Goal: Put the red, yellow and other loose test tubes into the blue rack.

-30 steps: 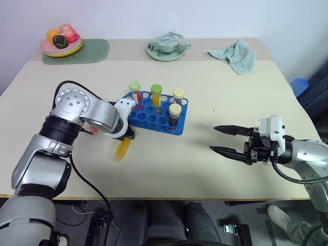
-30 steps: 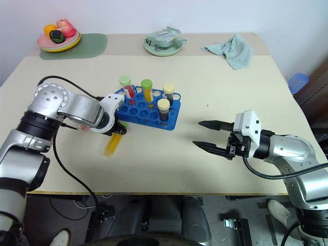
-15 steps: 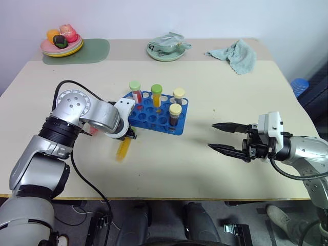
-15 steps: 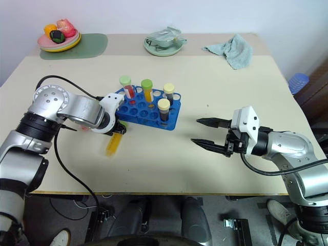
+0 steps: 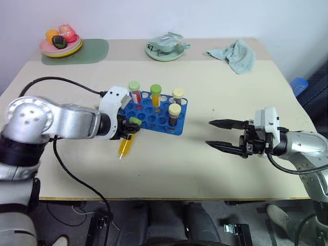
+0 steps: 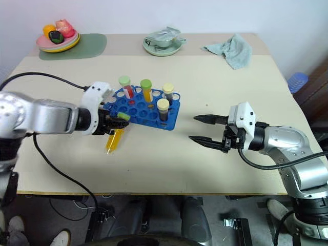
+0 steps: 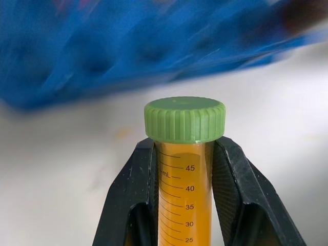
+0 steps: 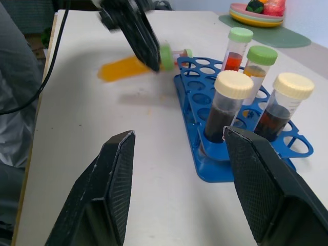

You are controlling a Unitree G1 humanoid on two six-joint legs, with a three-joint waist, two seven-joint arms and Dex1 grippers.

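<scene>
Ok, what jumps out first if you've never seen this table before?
The blue rack mid-table, with four capped tubes standing in it. Just beside its near-left corner, the left claw is shut on a green-capped yellow tube. To the right, the right claw hangs open above the table.

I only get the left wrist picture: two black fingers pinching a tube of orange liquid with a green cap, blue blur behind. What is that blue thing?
Observer: A blue rack on the table, with four capped tubes standing in it.
Operator: Is my tube upright?
Observer: No. The orange tube hangs tilted in the left gripper, cap toward the rack, tip low over the table.
Operator: Is the other arm helping?
Observer: The right gripper waits apart, open and holding nothing.
</scene>
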